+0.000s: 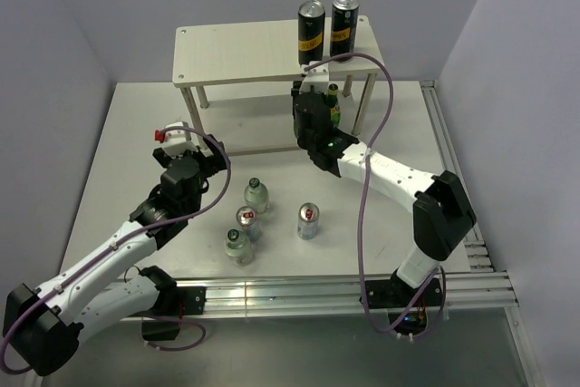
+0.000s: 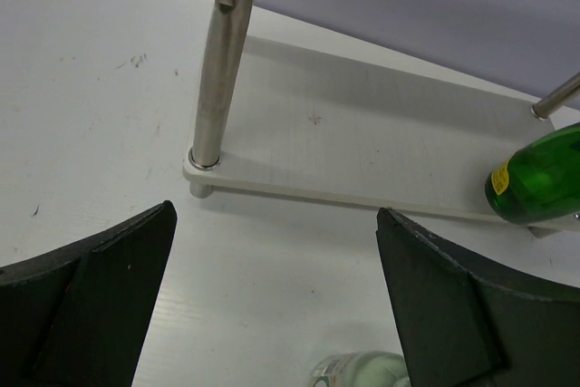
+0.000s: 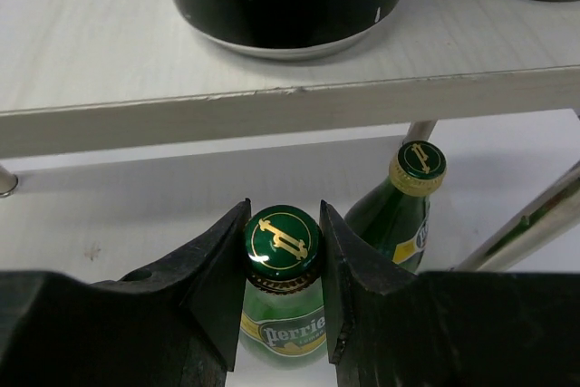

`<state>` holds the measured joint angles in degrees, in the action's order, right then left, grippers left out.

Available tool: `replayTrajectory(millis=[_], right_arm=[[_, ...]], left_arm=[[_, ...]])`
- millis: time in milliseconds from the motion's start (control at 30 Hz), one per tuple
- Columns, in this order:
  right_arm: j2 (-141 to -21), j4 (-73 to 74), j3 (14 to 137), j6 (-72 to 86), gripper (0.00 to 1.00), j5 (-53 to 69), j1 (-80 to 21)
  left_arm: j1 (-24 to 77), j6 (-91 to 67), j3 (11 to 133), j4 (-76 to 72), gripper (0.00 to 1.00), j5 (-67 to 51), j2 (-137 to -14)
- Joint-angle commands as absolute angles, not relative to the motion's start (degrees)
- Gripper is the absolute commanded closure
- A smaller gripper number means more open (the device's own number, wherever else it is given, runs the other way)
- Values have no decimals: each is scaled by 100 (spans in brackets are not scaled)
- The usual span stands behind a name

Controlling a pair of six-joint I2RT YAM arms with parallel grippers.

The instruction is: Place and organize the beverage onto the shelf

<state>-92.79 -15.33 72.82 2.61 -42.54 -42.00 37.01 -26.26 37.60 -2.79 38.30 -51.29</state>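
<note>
My right gripper (image 3: 284, 246) is shut on the gold-and-green cap of an upright green bottle (image 3: 283, 333), held under the upper board of the cream shelf (image 3: 272, 106). A second green bottle (image 3: 399, 215) stands just right of it on the lower board. From above, the right gripper (image 1: 313, 101) reaches into the lower tier beside a green bottle (image 1: 333, 108). Two clear bottles (image 1: 256, 195) (image 1: 238, 244) and two slim cans (image 1: 248, 220) (image 1: 309, 220) stand on the table. My left gripper (image 2: 276, 260) is open and holds nothing, near the shelf's front-left post (image 2: 222, 70).
Two tall black cans (image 1: 311, 32) (image 1: 344, 26) stand on the shelf's top board at its right end. In the left wrist view a clear bottle's top (image 2: 362, 371) shows at the bottom edge. Purple walls close in the table on three sides.
</note>
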Motion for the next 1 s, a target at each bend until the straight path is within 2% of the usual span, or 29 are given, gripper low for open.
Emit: replayTrajectory(millis=[0,267,500,967], right_arm=[[-9228,-2584,7893,492,100,-4087,-4096],[-9650,-2891,7866,562,100,-3990,-3832],[-10028,-3111,7937,528,100,-3990,-3648],[-10327,-3235,8007,466,100,-4017,-3366]], left_arm=[[3683,-2698,3683,-790,1,4306,-5168],[3656,-2558,3156,-1459,1,4711,-4799],[3612,-2549,3498,-906,1,4492,-5124],[3621,-2434,3507,-1046,1,4403,-5335]])
